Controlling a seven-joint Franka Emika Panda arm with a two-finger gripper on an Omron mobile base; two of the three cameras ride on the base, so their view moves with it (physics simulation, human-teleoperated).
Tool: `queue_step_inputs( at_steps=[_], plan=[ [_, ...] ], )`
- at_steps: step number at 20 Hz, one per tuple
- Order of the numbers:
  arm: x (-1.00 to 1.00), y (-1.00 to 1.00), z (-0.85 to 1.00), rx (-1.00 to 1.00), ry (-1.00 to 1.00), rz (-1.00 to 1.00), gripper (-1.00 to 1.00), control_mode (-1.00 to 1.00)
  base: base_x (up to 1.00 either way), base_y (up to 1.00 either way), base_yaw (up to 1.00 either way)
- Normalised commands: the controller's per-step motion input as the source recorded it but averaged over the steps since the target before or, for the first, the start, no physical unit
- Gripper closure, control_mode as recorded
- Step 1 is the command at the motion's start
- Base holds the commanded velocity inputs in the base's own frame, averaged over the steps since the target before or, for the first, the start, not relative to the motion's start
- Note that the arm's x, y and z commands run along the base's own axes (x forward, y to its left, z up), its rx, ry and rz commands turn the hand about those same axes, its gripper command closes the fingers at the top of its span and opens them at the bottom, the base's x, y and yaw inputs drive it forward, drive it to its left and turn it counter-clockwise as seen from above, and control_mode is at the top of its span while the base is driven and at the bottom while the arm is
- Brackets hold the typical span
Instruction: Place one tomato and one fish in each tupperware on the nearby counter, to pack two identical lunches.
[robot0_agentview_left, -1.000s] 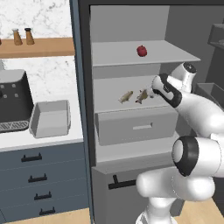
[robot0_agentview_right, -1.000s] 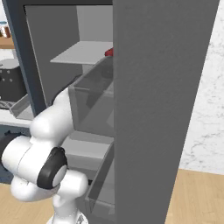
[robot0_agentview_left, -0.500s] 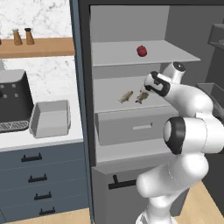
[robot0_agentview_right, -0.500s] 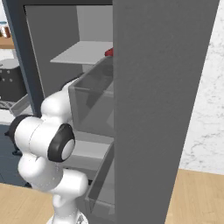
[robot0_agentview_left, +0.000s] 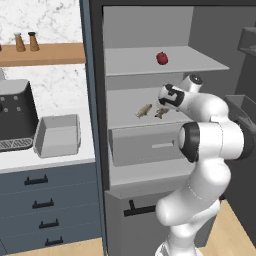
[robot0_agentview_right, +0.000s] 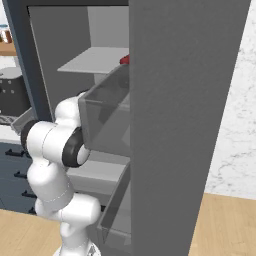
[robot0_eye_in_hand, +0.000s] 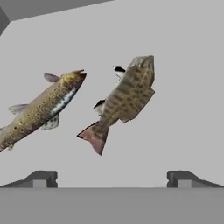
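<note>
Two tan-brown fish lie side by side on the middle shelf of the open fridge: one (robot0_agentview_left: 144, 110) to the left and one (robot0_agentview_left: 161, 112) to the right. In the hand view the slim spotted fish (robot0_eye_in_hand: 41, 109) is at the left and the broader fish (robot0_eye_in_hand: 124, 98) is in the centre. My gripper (robot0_agentview_left: 164, 100) hovers just above and right of them, open and empty, with the broader fish ahead of the gap between the fingertips (robot0_eye_in_hand: 41, 178). A red tomato (robot0_agentview_left: 162, 58) sits on the upper shelf. One grey tupperware (robot0_agentview_left: 57, 135) stands on the white counter (robot0_agentview_left: 50, 159).
A grey drawer (robot0_agentview_left: 150, 145) juts out below the fish shelf. The open fridge door (robot0_agentview_right: 185, 100) stands to the right of my arm. A dark coffee machine (robot0_agentview_left: 15, 117) sits left of the tupperware, and a wooden wall shelf (robot0_agentview_left: 45, 52) holds two shakers.
My hand has swung left along the middle shelf toward the two fish, and the arm's elbow has risen. The gripper stayed open. The fish and tomato have not moved.
</note>
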Motion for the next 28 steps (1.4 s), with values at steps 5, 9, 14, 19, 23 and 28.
queue_step_inputs(
  at_steps=[5, 9, 14, 19, 23, 28],
  plan=[
    [0.36, 0.02, -0.29, -0.05, 0.03, 0.0, -1.0, -1.0, 0.0, 0.0, 0.0],
    [0.39, 0.02, -0.17, 0.0, 0.0, 0.0, -1.0, -1.0, 0.0, 0.0, 0.0],
    [0.37, 0.0, -0.18, 0.0, 0.01, 0.0, -1.0, -1.0, 0.0, 0.0, 0.0],
    [0.39, 0.0, -0.22, 0.0, 0.04, 0.0, -1.0, -1.0, 0.0, 0.0, 0.0],
    [0.48, 0.0, -0.23, 0.0, 0.07, 0.0, -1.0, -1.0, 0.0, 0.0, 0.0],
    [0.46, 0.01, -0.31, -0.02, 0.07, 0.0, -1.0, -1.0, 0.0, 0.0, 0.0]
  ],
)
